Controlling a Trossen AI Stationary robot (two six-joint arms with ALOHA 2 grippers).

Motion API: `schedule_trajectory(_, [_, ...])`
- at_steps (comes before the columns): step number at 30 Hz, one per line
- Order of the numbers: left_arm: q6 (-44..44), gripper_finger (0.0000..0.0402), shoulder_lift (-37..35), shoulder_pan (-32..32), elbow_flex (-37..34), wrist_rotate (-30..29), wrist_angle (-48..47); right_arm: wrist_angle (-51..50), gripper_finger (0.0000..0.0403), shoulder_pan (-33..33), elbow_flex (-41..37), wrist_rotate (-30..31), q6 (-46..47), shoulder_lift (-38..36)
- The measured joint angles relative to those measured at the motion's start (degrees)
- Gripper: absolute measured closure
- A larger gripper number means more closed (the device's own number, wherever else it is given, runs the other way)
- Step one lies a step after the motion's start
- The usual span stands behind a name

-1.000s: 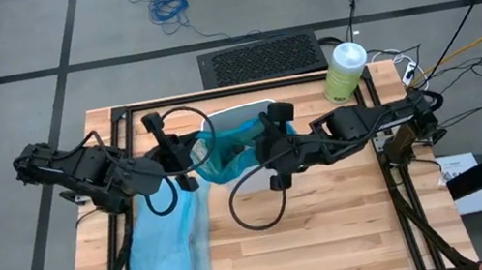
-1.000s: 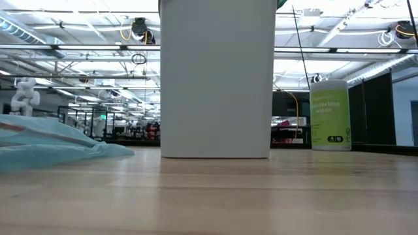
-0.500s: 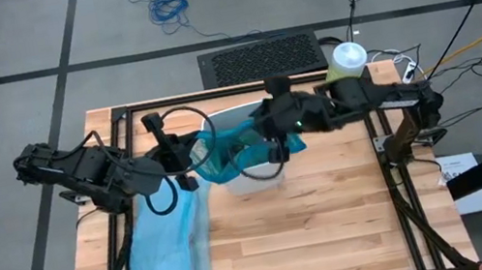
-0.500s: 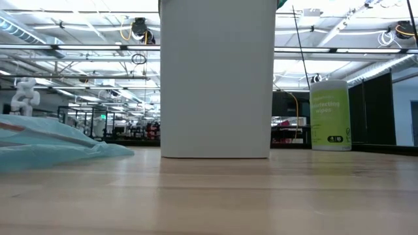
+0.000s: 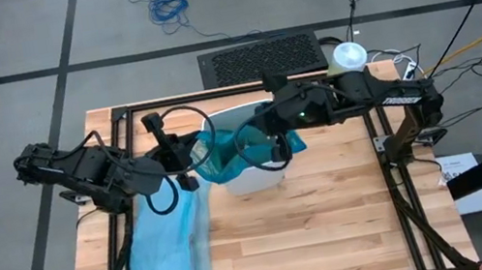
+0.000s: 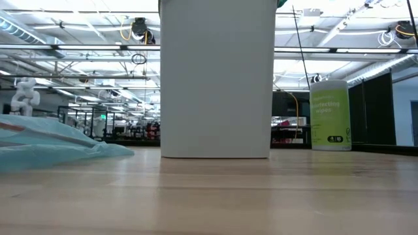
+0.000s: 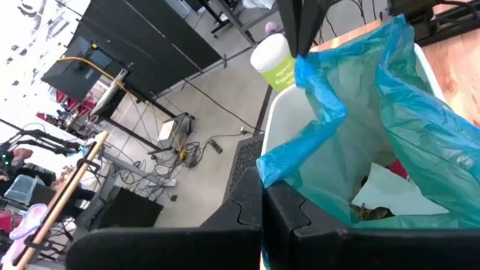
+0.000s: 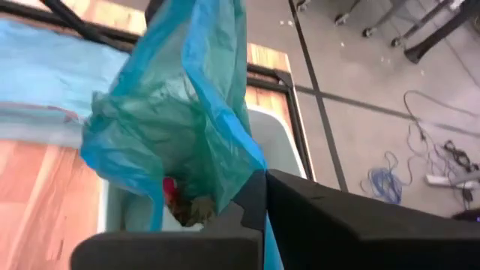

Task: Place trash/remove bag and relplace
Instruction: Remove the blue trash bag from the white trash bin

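fingers first: in the left wrist view the left gripper point(image 7: 262, 196) has its two dark fingers pressed together on the near edge of the bag point(image 7: 375, 112), and in the right wrist view the right gripper point(image 8: 264, 196) is likewise clamped on a gathered fold of the same teal-green film, with no gap showing between either pair. from above, the left gripper point(image 5: 191, 175) holds the bag's left side and the right gripper point(image 5: 268, 140) its right side, so the bag point(image 5: 225, 154) is stretched between the two arms over the mouth of the white bin point(image 5: 253, 180). nearest the table's front-left edge lies the pale blue replacement bag point(image 5: 170, 250), flat on the wood and well apart from the grippers. inside the held bag the trash point(image 7: 379, 196) shows as a pale scrap and brown wads, with a small red object point(image 8: 171, 187) low in the fold. beyond the bin stands the green wipes canister point(image 5: 348, 56), at the far right corner. judgement: the step in hand looks like lifting the full liner out of the bin; replacement is not yet begun. risks: the film is thin and each grip takes only a small pinch, so uneven pull could tear it or let one edge slip, spilling wads back in or onto the table; the bin could also ride up with the liner and tip; the right arm is near the canister and could knock it.
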Motion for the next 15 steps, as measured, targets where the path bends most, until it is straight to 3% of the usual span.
schedule_trajectory(15, [-1.5, 0.0402, 0.0, 0.0, -0.5, 0.0, -0.9, 6.6, 0.0403, 1.6, 0.0, 0.4, -2.9, -4.7])
